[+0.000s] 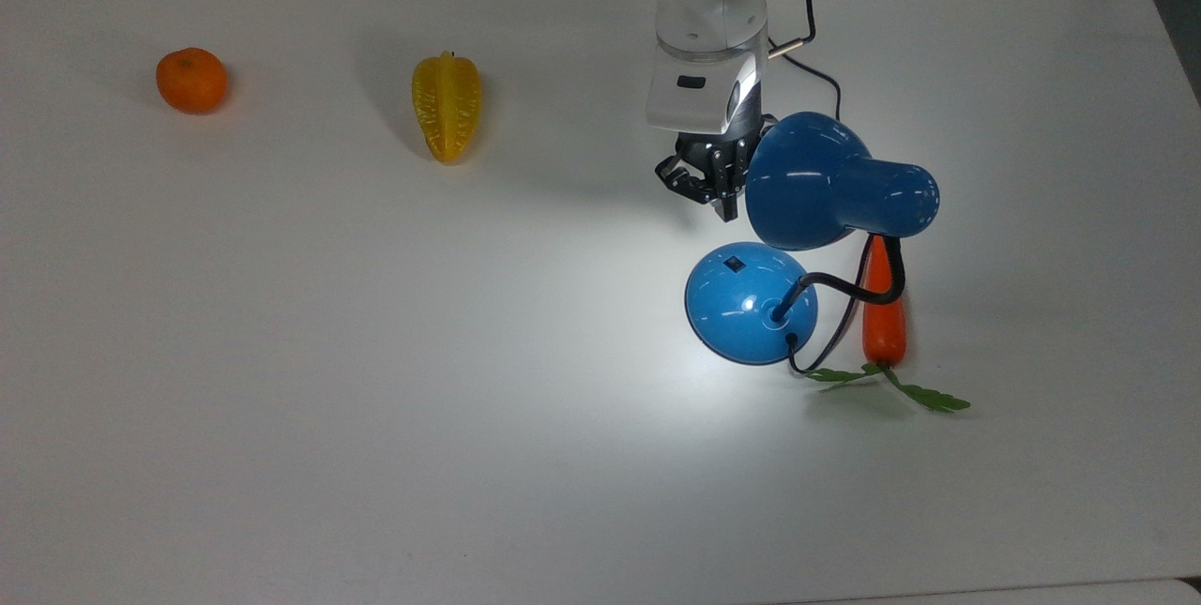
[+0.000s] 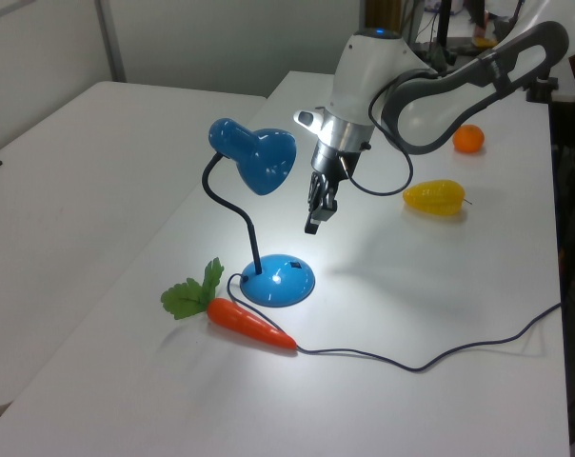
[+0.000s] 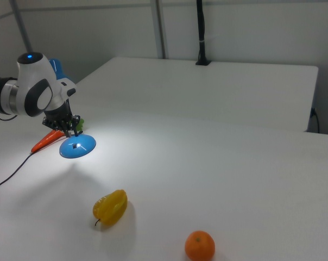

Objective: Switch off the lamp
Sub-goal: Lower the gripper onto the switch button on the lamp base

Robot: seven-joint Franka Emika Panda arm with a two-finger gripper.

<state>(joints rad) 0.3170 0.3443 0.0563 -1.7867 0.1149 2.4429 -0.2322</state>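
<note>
Gripper (image 2: pixel 312 221) shut, above lamp (image 2: pixel 278 280) base.

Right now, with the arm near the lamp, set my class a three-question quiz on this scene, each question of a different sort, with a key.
1. True or false: the lamp is lit.
2. What lies beside the lamp's base: A tangerine, B carrot, C starfruit?
3. Fill in: the gripper hangs above the ____, touching nothing.

Key:
1. True; a bright pool lies on the table.
2. B, the carrot.
3. Table.
</note>
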